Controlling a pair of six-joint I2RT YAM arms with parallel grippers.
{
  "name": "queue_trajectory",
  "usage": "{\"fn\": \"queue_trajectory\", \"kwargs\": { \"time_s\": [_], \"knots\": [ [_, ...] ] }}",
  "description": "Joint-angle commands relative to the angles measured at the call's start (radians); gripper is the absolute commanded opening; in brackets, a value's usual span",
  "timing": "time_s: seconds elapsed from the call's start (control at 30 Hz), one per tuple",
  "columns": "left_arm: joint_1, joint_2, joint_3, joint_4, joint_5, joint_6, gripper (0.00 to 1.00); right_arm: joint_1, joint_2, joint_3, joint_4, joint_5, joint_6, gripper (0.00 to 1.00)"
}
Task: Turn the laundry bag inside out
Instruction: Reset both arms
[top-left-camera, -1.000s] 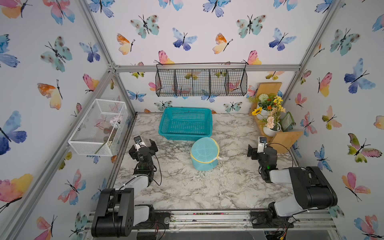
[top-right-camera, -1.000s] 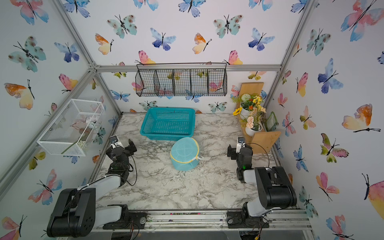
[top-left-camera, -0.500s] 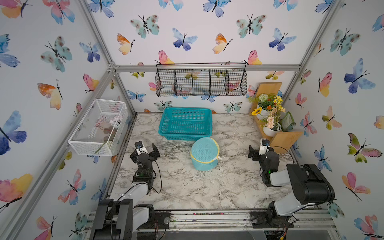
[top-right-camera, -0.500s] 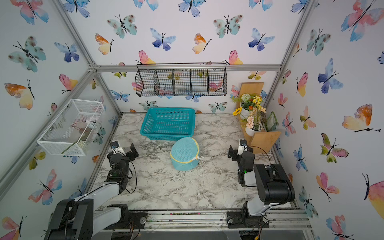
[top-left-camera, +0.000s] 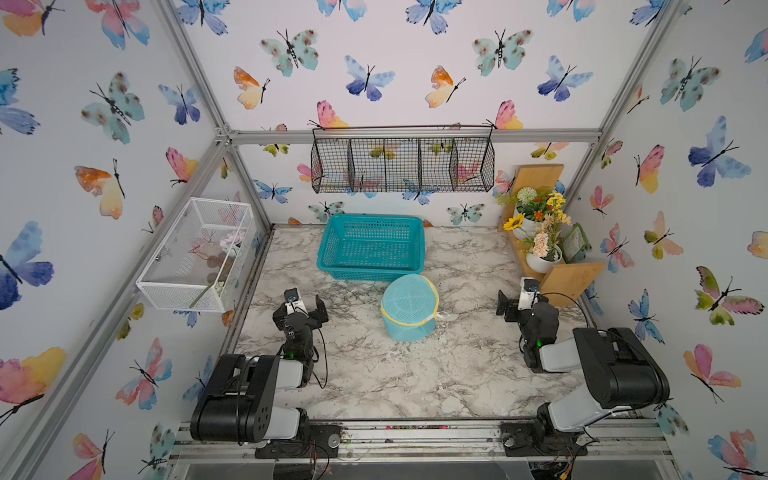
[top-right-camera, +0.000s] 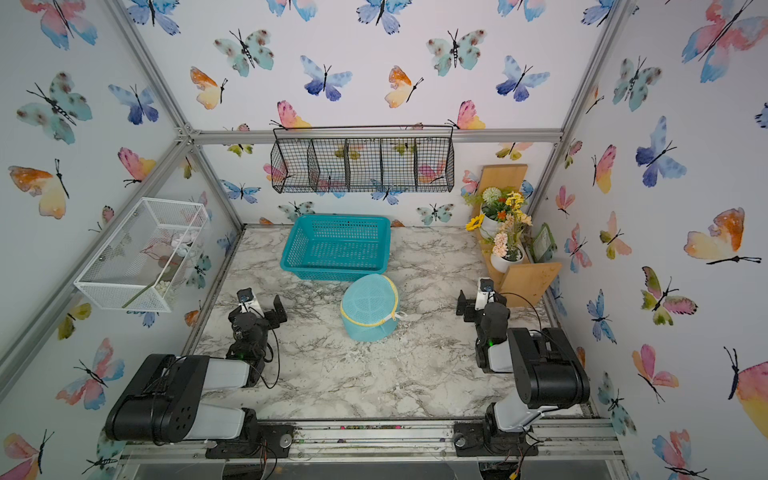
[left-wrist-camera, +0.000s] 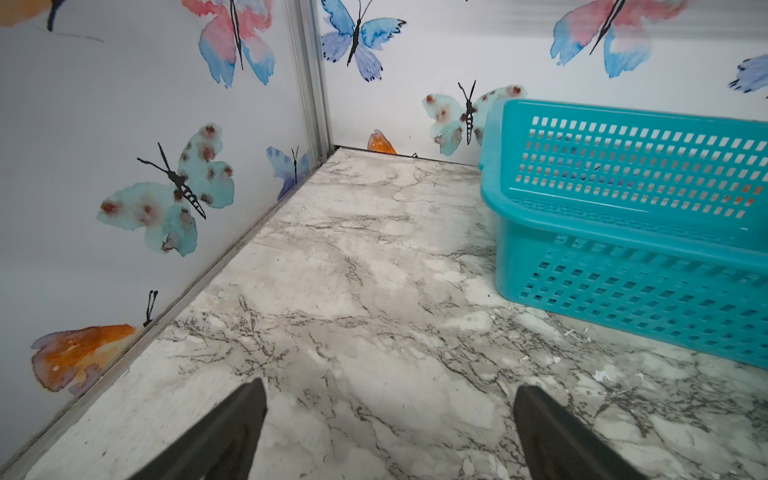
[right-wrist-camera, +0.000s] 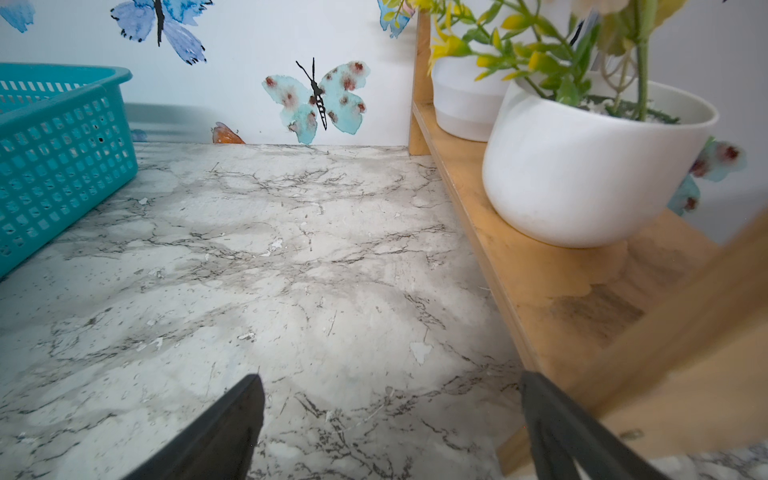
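Here's the soft light-turquoise mesh-cloth laundry bag (top-left-camera: 409, 305) with yellow fabric piping, the rigid teal perforated-plastic rectangular basket (top-left-camera: 371, 247), both on the matt, chipped, grey-veined marble-look tabletop (top-left-camera: 415, 374), and along its right edge smooth pale wooden shelving (right-wrist-camera: 540, 266) under a satin-smooth round white pot (right-wrist-camera: 582, 174).

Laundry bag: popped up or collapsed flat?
Popped up. In both top views the laundry bag stands as a full cylinder on the table, round end up.
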Motion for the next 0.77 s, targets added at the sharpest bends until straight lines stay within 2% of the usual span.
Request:
{"fn": "queue_trajectory", "kwargs": {
  "time_s": [0.0,0.73],
  "knots": [
    [-0.002,-0.004,0.0,0.046,0.024,0.014,0.99,0.0,-0.01,-0.006,0.031,-0.031,-0.001,0.98],
    [0.001,0.002,0.007,0.038,0.02,0.008,0.99,0.0,-0.009,0.004,0.004,-0.03,0.001,0.99]
  ]
}}
